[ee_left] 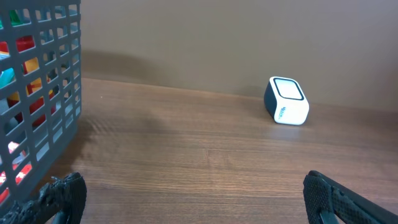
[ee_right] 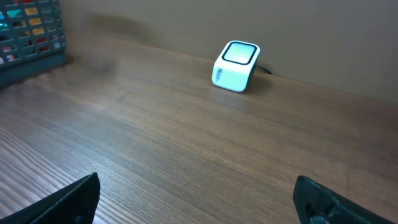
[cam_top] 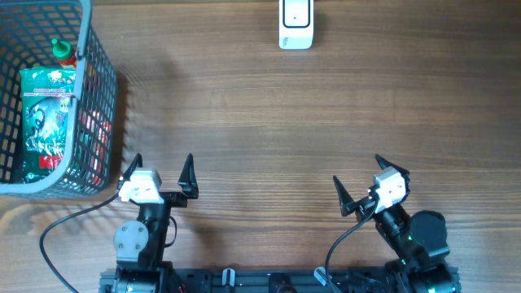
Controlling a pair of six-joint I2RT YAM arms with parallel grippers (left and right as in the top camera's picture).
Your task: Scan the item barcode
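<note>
Both arms wait at the bottom of the overhead frame, the left fingers and right fingers spread as wide as they go and holding nothing, while the goods to be scanned lie in the grey plastic mesh basket at the upper left. A green foil packet lies on top, beside a red bottle with a green cap, and looks the likeliest pick. The small white cube-shaped scanner stands at the top centre of the brown wooden desk, well apart from the basket. The main risks sit in the basket: an open finger could catch in the mesh wall on the way in, a snagged packet could drag or tip the light basket as it comes out, and the limp foil could sag so that its barcode, which cannot be seen here, faces away from the scanner window. The scanner stands close to the wall at the far edge, so a long reach could knock it back. A black cable loops at the lower left beside the left arm. Between arms and scanner lies broad open wood for carrying.
</note>
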